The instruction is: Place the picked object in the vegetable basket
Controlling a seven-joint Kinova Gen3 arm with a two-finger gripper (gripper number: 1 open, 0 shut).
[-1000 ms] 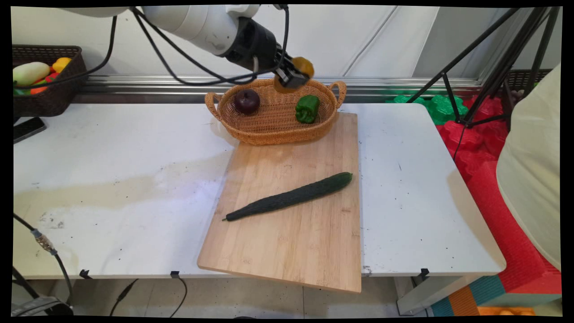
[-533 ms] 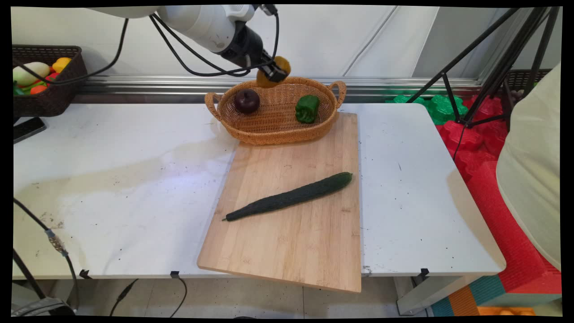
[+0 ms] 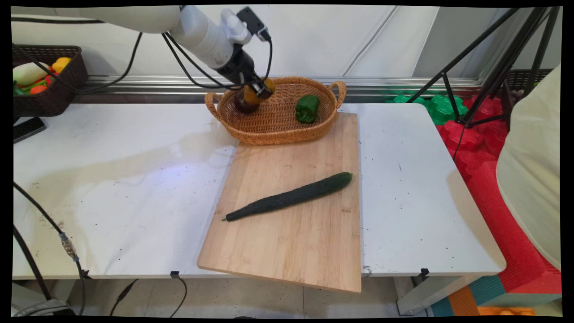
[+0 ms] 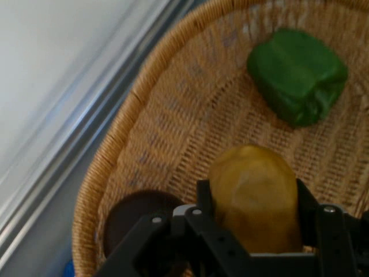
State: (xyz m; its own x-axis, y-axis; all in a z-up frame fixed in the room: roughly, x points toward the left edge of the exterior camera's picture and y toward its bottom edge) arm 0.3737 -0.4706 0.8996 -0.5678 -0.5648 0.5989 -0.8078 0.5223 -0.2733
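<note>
Main view first: a white table [image 3: 112, 170] with scuffs and a yellowish stain runs out to a pale wall with a metal rail along its foot. On the table lies a pale wooden cutting board [image 3: 291, 233], and on that a long dark green cucumber [image 3: 289, 196] stretches slantwise. Touching the board's far edge sits an oval woven wicker basket [image 3: 278, 128] with two handles. Far left, a dark brown basket [image 3: 49, 96] holds mixed toy produce; off to the right there are black tripod legs [image 3: 489, 58] over red and green foam mats [image 3: 471, 134].

Now the held piece: a rounded yellow-orange potato-like vegetable [image 4: 253, 196], smooth and dull. The black pincer [image 3: 258, 91] is clamped on it, one finger on each side, hanging over the wicker basket's left half, within its rim.

Hand view: a dark maroon round fruit [image 4: 135, 216] sits on the basket floor just beside the pincer, partly hidden by its linkage. A green bell pepper [image 4: 297, 75] lies well apart from it, toward the basket's other end.
</note>
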